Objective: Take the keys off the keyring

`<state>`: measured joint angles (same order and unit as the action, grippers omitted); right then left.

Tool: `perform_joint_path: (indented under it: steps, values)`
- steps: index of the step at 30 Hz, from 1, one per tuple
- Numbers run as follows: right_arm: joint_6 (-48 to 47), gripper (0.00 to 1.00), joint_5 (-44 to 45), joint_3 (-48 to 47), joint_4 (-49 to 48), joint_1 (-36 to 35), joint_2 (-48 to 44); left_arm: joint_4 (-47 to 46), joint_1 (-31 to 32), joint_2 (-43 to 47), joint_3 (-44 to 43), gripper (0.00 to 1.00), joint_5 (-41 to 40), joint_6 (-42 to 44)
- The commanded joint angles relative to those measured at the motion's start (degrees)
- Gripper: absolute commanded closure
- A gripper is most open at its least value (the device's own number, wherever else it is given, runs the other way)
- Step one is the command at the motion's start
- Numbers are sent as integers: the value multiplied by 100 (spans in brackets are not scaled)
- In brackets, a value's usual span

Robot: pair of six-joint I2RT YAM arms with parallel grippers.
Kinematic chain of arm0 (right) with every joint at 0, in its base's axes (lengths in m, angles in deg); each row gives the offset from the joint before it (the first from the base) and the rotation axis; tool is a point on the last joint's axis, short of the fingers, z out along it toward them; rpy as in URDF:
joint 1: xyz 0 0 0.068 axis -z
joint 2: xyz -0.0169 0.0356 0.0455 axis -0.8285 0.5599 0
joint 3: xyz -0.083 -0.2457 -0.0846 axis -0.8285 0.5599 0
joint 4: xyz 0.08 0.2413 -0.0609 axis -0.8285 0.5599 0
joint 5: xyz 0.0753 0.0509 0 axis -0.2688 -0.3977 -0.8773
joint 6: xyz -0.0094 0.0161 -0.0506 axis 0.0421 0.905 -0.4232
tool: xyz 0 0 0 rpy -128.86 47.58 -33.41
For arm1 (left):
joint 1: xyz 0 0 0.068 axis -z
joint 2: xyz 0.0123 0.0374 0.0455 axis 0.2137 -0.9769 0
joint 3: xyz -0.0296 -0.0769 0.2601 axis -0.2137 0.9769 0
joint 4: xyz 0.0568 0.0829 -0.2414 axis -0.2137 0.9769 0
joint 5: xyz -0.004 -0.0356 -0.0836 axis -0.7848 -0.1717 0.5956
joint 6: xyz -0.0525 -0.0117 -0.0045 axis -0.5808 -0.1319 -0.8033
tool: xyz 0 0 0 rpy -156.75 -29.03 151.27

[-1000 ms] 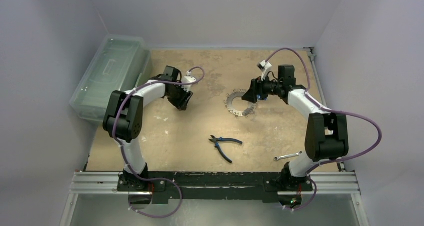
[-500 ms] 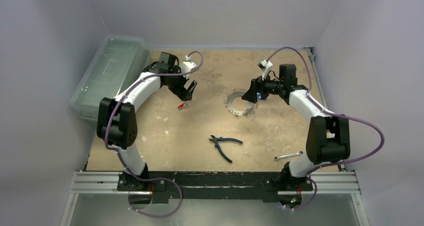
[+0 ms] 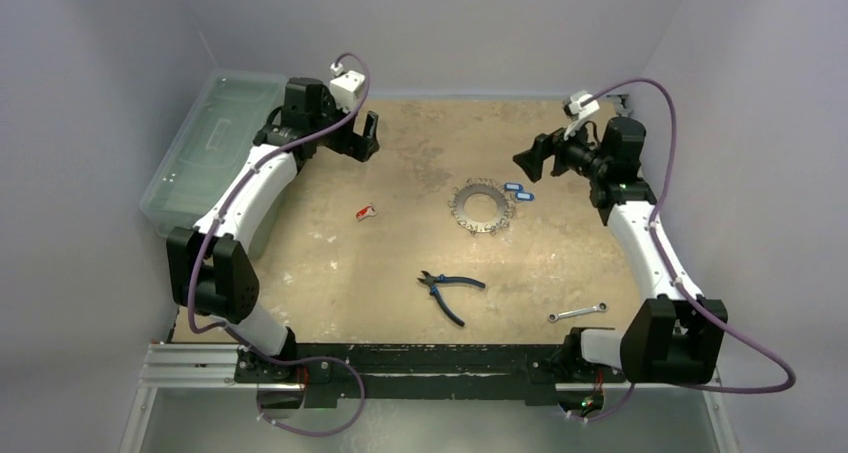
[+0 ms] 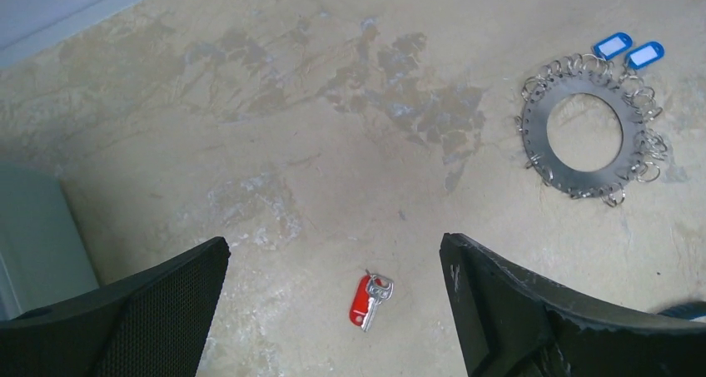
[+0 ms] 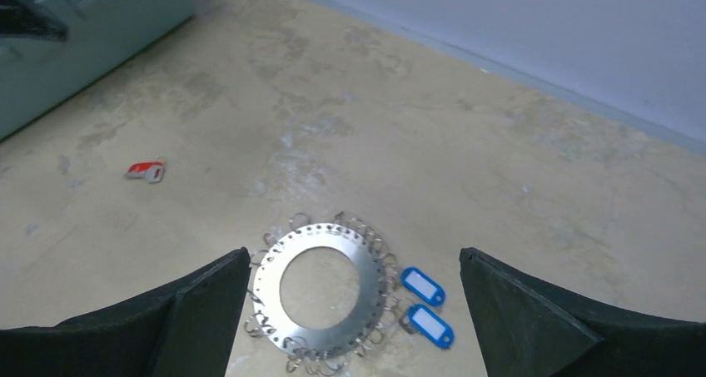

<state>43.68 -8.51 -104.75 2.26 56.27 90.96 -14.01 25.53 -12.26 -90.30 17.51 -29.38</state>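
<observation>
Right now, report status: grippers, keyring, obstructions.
Left gripper and right gripper open, empty, raised. Keyring flat on table; red-tagged key loose, apart from it. Pliers, wrench well clear.

I am holding my gripper (image 5: 353, 265) wide apart above the table (image 5: 499, 169). The keyring (image 5: 268, 298), a flat silver disc edged with small rings, is lying on the table. Two blue tags (image 5: 423, 285) are resting just beside it, and a red-tagged key (image 5: 146, 171) is lying well apart.
</observation>
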Motion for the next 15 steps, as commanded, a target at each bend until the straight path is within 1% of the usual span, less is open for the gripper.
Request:
perform_joint_path:
  steps: [1, 4, 8, 15]
  values:
    - [500, 1, 73, 212, -298, 602, 311, -529, -94, 137, 444, 1, -270, -523]
    - [380, 1, -12, 237, -219, 763, 640, -693, -97, 52, 765, 1, -261, -519]
    - [325, 1, -263, 310, -180, 775, 859, -946, -97, -7, 1109, 1, -109, -523]
    - [290, 1, -416, 365, -140, 773, 955, -1024, -97, -61, 1163, 1, -178, -695]
